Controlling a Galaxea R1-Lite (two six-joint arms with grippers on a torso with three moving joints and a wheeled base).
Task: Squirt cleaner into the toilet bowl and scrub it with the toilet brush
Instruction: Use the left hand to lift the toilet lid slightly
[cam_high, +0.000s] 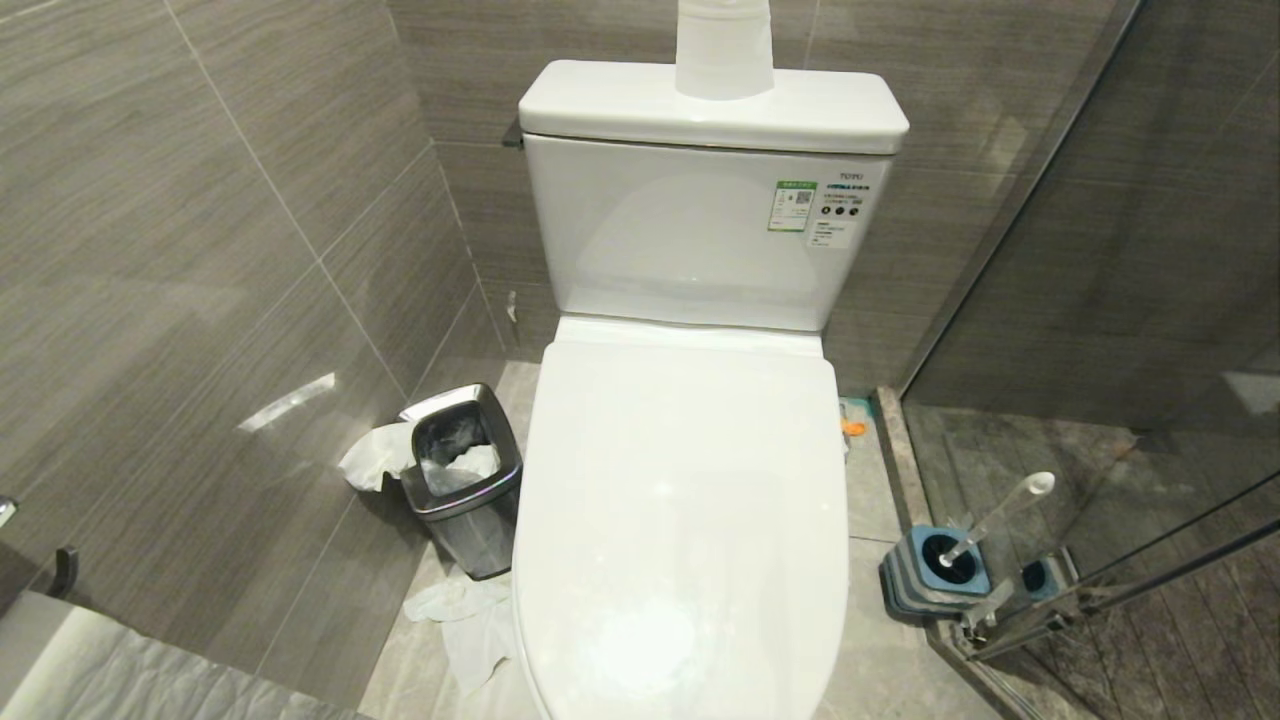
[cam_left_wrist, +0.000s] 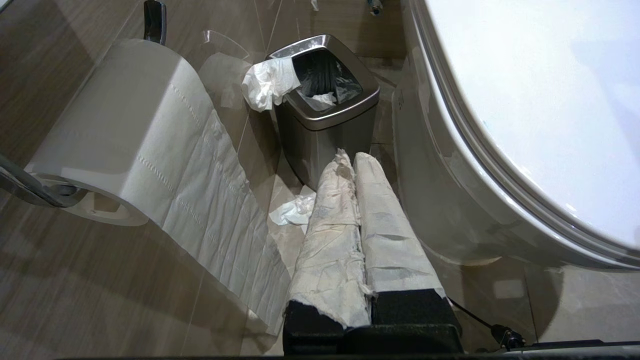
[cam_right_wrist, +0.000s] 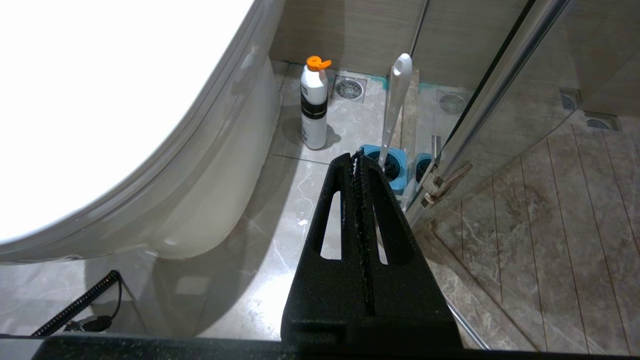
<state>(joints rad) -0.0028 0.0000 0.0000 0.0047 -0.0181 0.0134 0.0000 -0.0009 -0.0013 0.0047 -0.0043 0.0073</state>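
toilet bowl (cam_high: 680, 500) with lid down, mid floor. brush (cam_high: 990, 520) stands in its holder (cam_high: 935, 570) by the glass door (cam_high: 1100, 300); bottle (cam_right_wrist: 314, 102) at the back wall. left gripper (cam_left_wrist: 355, 160) and right gripper (cam_right_wrist: 356, 157) both closed, empty, low beside the bowl. lift the lid by its front edge first.

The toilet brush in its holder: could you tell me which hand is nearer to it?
Right. The right hand hangs beside the toilet brush; the left hand is across the toilet bowl, by the steel bin.
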